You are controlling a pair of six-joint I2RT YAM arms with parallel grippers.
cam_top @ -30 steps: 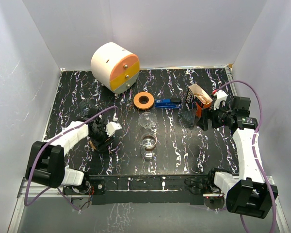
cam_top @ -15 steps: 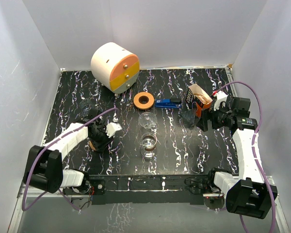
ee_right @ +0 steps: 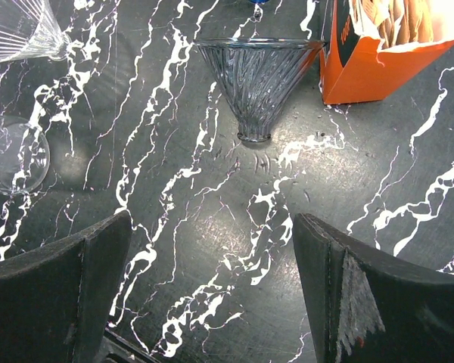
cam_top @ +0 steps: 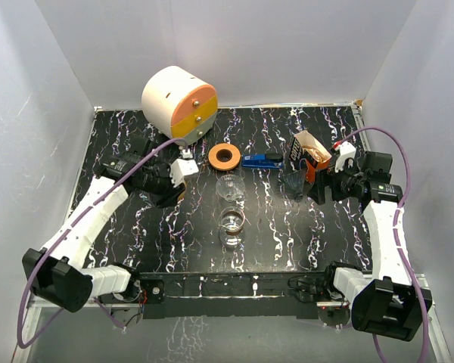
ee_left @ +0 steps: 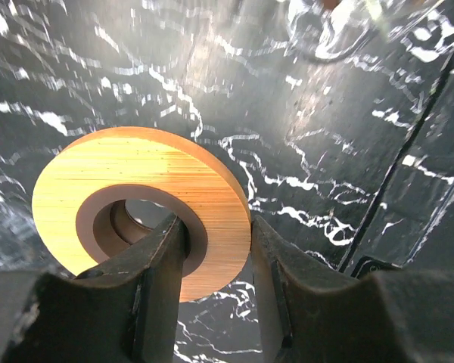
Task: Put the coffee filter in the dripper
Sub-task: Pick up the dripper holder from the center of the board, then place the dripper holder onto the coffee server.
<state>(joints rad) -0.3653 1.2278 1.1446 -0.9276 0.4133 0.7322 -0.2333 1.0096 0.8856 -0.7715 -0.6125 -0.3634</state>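
The coffee filters (ee_right: 393, 19) sit in the orange box (ee_right: 367, 68) near the right edge of the surface (ee_right: 212, 151), toward its far right corner. The dark glass dripper (ee_right: 257, 76) stands just beside the box. The right claw (ee_right: 212, 227) is spread wide, facing the dripper without touching it. Left of centre, the left claw (ee_left: 212, 261) is clenched on a wooden ring (ee_left: 147, 162).

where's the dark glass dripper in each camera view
top external: dark glass dripper right of centre on the table.
left wrist: not in it.
right wrist: top centre, wide mouth up.
shared landmark: orange filter box, just beside the dripper in both.
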